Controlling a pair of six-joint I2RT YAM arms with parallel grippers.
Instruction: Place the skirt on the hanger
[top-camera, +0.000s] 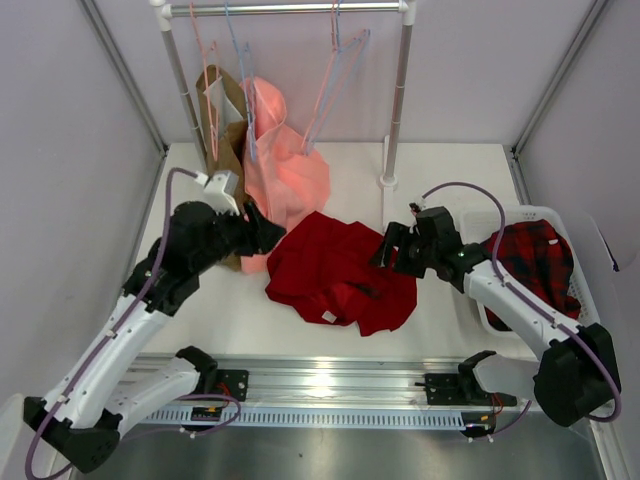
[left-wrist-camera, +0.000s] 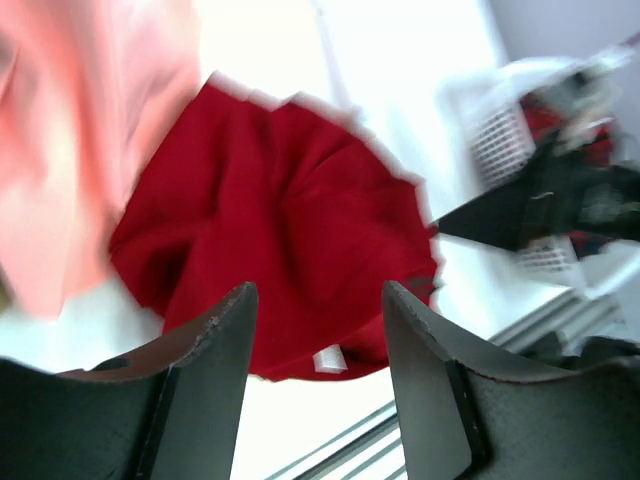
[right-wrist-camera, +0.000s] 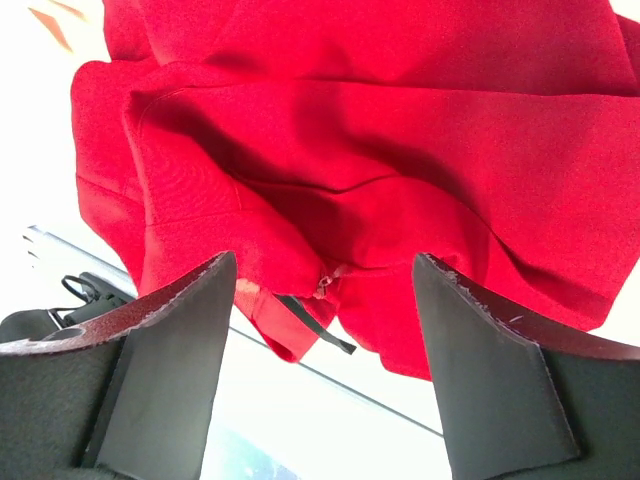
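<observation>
The dark red skirt (top-camera: 340, 268) lies crumpled on the white table, its small white label (top-camera: 327, 316) near the front edge. My left gripper (top-camera: 268, 234) is open and empty at the skirt's left edge. In the left wrist view, the skirt (left-wrist-camera: 290, 210) and label (left-wrist-camera: 331, 360) lie beyond the open gripper (left-wrist-camera: 318, 292). My right gripper (top-camera: 386, 250) is open at the skirt's right edge. In the right wrist view the gripper (right-wrist-camera: 325, 262) hovers over the skirt (right-wrist-camera: 380, 150) near its zipper (right-wrist-camera: 326, 285). A thin pale pink hanger (top-camera: 322, 92) hangs on the rail.
A clothes rail (top-camera: 290, 8) stands at the back, on two posts (top-camera: 396, 100). It carries a salmon-pink garment (top-camera: 285, 165), a brown garment (top-camera: 225, 120) and light blue hangers (top-camera: 345, 55). A white basket (top-camera: 520, 212) holding plaid cloth (top-camera: 535, 260) stands at the right.
</observation>
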